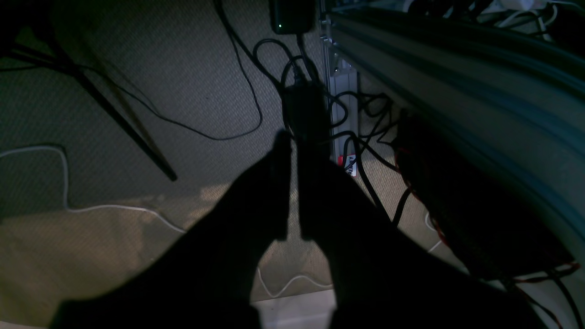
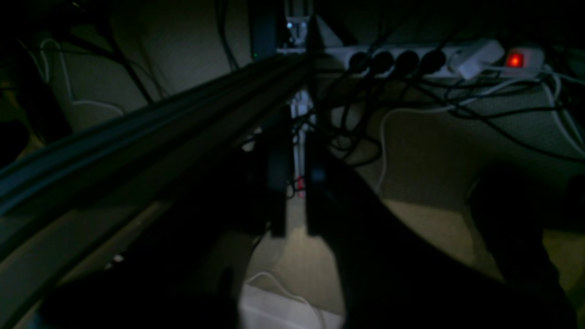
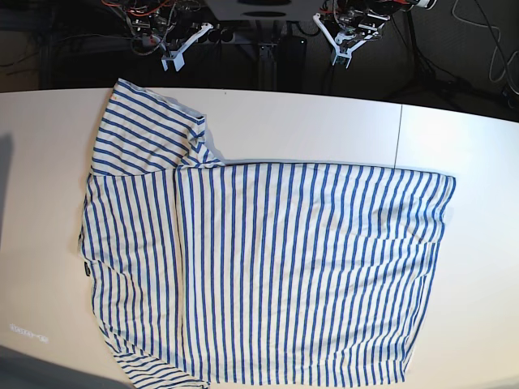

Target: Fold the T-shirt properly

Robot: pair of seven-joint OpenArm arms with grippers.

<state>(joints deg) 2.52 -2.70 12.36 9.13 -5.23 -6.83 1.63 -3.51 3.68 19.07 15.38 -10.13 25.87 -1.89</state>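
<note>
The T-shirt [image 3: 284,267], white with thin blue stripes, lies spread flat on the white table [image 3: 324,121]. Its neck with a small dark tag [image 3: 85,266] is at the left and its hem at the right. One sleeve [image 3: 146,134] points toward the back left. Its near sleeve runs off the bottom of the base view. Both arms are drawn back behind the table's far edge, away from the shirt. My left gripper [image 1: 293,137] [image 3: 345,53] and right gripper [image 2: 296,137] [image 3: 173,58] hang over the floor, fingers nearly together with nothing between them.
Both wrist views are dark and look at carpet with tangled black cables [image 1: 365,119]. A power strip [image 2: 411,59] with a red lit switch lies there. An aluminium frame post [image 1: 340,87] stands by the table's underside edge [image 1: 457,68]. A seam [image 3: 401,134] crosses the table.
</note>
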